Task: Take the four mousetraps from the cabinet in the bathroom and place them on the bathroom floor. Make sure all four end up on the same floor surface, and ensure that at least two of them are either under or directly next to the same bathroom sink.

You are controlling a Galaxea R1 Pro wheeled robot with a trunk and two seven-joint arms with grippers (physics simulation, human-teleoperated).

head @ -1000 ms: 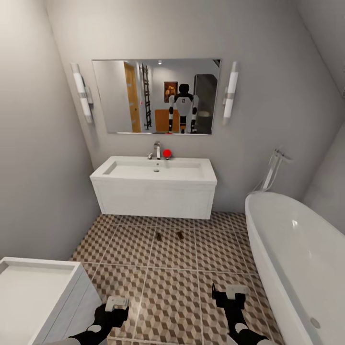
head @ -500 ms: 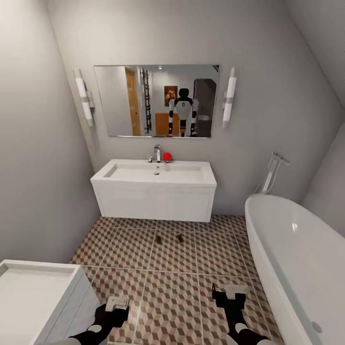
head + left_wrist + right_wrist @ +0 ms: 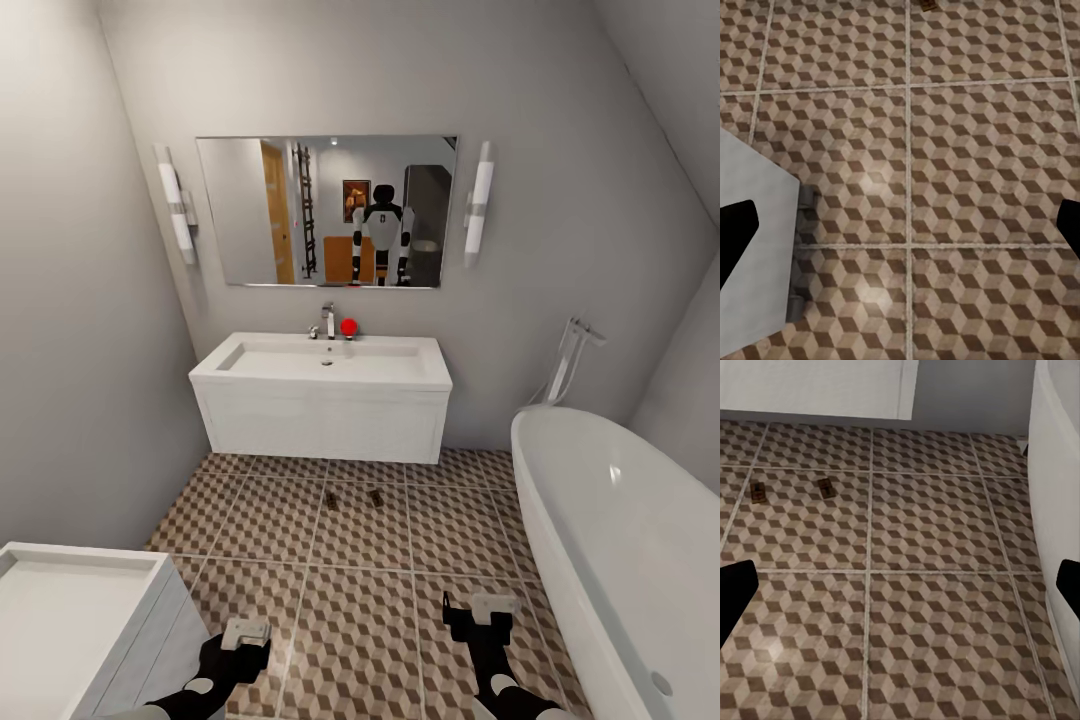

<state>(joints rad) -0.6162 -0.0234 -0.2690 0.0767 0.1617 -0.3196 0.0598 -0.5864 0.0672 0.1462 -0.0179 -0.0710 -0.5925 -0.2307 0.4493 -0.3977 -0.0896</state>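
Two mousetraps [image 3: 331, 497] [image 3: 376, 495] lie side by side on the cube-patterned bathroom floor [image 3: 360, 610], just in front of the white wall-hung bathroom sink [image 3: 325, 385]. The right wrist view shows the same mousetraps [image 3: 758, 493] [image 3: 826, 488] with the sink's front [image 3: 817, 386] beyond them. One of these mousetraps peeks in at the edge of the left wrist view. My left gripper [image 3: 243, 640] [image 3: 900, 232] and right gripper [image 3: 480, 612] [image 3: 900, 585] hang low over the tiles, both open and empty, well short of the traps. The cabinet is out of view.
A white bathtub [image 3: 620, 530] [image 3: 1057, 472] runs along the right side. A small white boxy unit [image 3: 70, 620] [image 3: 757, 247] stands close to my left arm. A mirror [image 3: 325, 210] above the sink reflects the robot. Open tiles lie between the grippers and the sink.
The whole view shifted a little between one second and half a second ago, so the camera moved. Since then nothing has moved; traps and grippers keep their places.
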